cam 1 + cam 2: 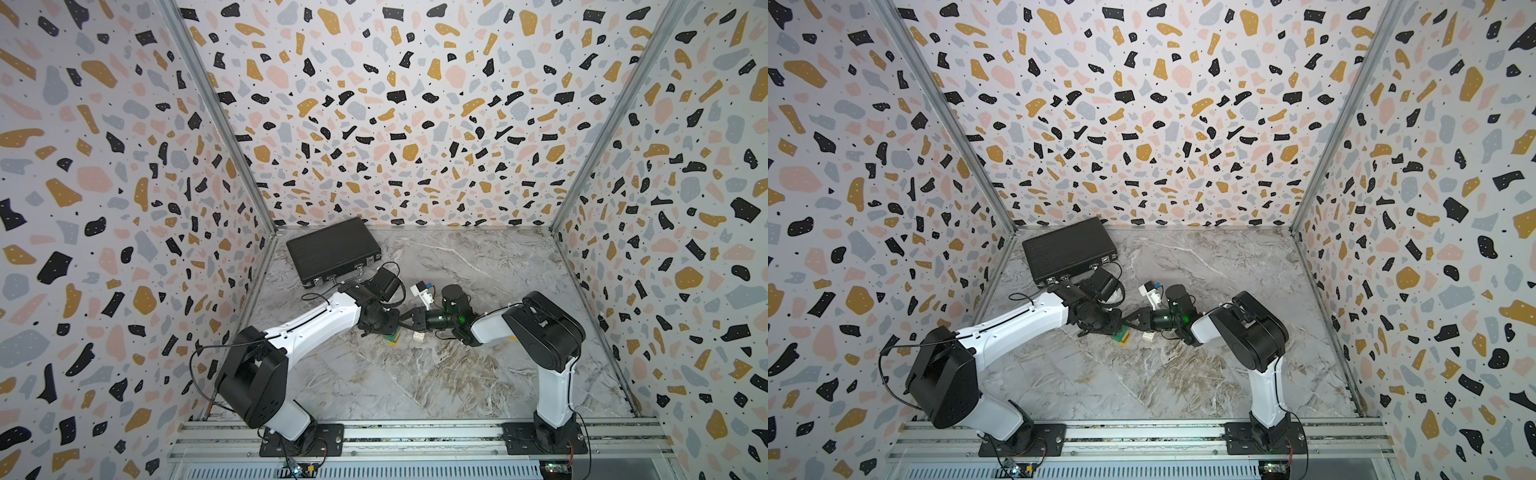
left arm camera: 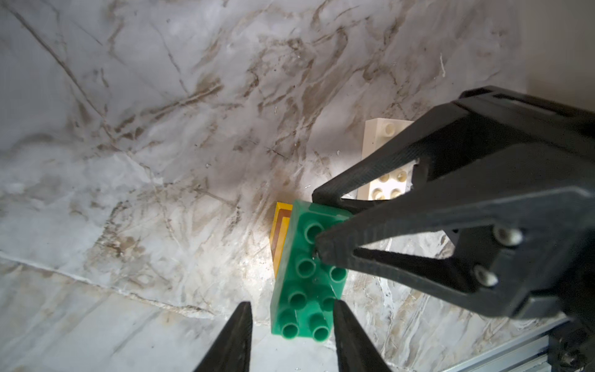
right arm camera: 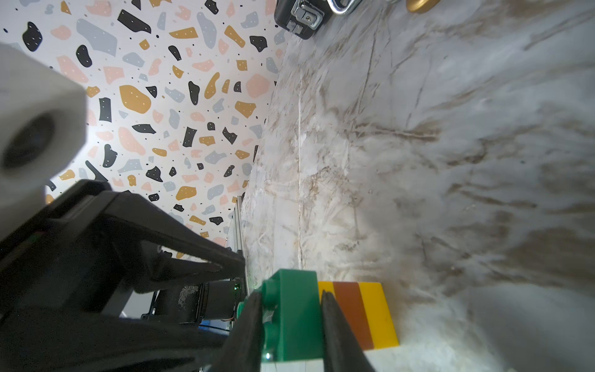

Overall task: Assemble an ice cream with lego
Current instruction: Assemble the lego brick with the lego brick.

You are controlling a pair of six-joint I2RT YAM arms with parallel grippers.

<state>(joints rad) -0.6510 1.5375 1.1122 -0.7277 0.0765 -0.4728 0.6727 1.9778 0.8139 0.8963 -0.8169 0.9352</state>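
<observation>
The ice cream stands as a part-built lego stack: a green brick [image 2: 309, 273], studs facing the left wrist camera, with a yellow-brown-yellow stick [image 3: 357, 312] on its underside. In both top views it sits low at mid-table [image 1: 392, 338] [image 1: 1122, 336]. My right gripper [image 3: 291, 294] is shut on one end of the green brick, one finger on the studs and one beside the stick. My left gripper [image 2: 293, 338] straddles the other end, open, with one finger touching the brick's edge and the other apart. A loose white brick [image 2: 383, 161] lies just to the right.
A black briefcase [image 1: 334, 251] lies at the back left by the wall, with a small brass knob [image 3: 421, 4] near it. Both arms meet at mid-table, fingers close together. Patterned walls close in three sides; a metal rail [image 1: 415, 436] runs along the front.
</observation>
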